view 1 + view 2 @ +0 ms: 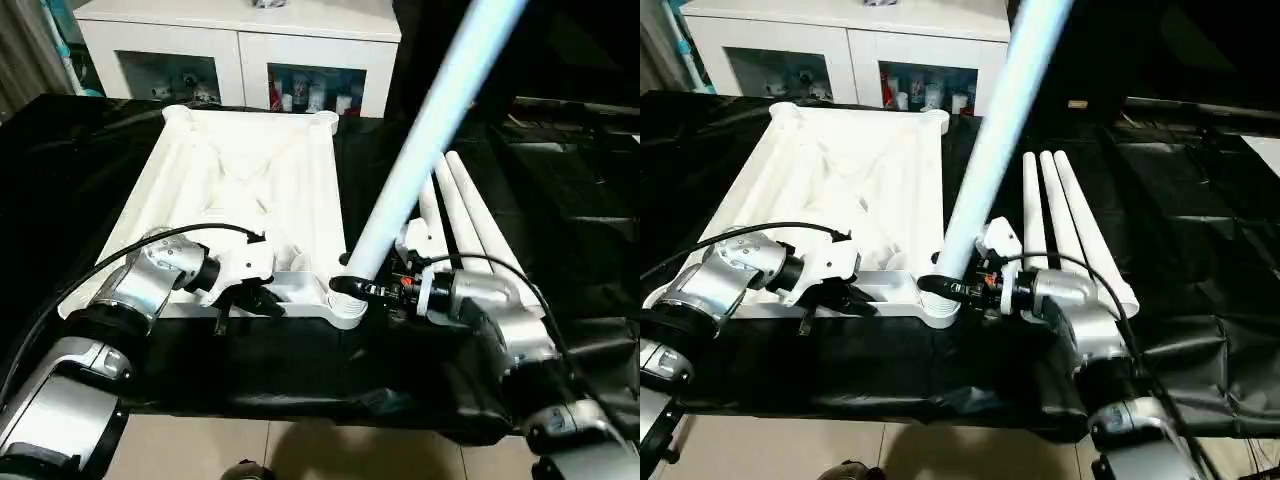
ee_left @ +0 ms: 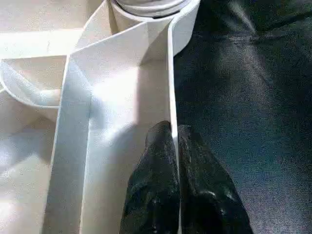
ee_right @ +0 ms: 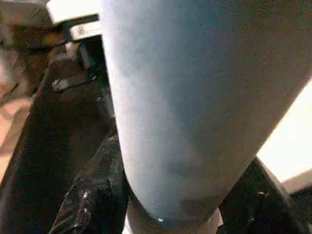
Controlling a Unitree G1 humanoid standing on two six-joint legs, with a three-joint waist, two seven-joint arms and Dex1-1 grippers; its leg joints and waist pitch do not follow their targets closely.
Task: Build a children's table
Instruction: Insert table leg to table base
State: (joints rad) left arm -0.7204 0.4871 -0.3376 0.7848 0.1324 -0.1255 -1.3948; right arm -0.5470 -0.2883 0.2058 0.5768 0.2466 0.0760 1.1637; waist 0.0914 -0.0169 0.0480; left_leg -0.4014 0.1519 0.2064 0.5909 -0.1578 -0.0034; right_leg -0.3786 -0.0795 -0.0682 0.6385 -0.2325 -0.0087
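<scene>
The children's table top (image 1: 250, 170) lies upside down on the black-draped work table, ribbed underside up. My left gripper (image 1: 245, 298) is shut on its near rim; in the left wrist view the black fingers (image 2: 161, 161) pinch the thin white rim wall (image 2: 170, 73). A white leg (image 1: 430, 120) stands tilted up and to the right, its foot in the near right corner socket (image 1: 345, 312). My right gripper (image 1: 352, 287) is shut around that leg just above the socket, and one finger (image 3: 92, 195) shows on each side of the leg (image 3: 195, 97). Three more legs (image 1: 1060, 210) lie side by side right of the top.
A white cabinet (image 1: 240, 40) with glass doors stands behind the work table. The draped table's front edge (image 1: 330, 410) runs just below my forearms, with floor beneath. A black cable (image 1: 150, 240) loops over my left wrist.
</scene>
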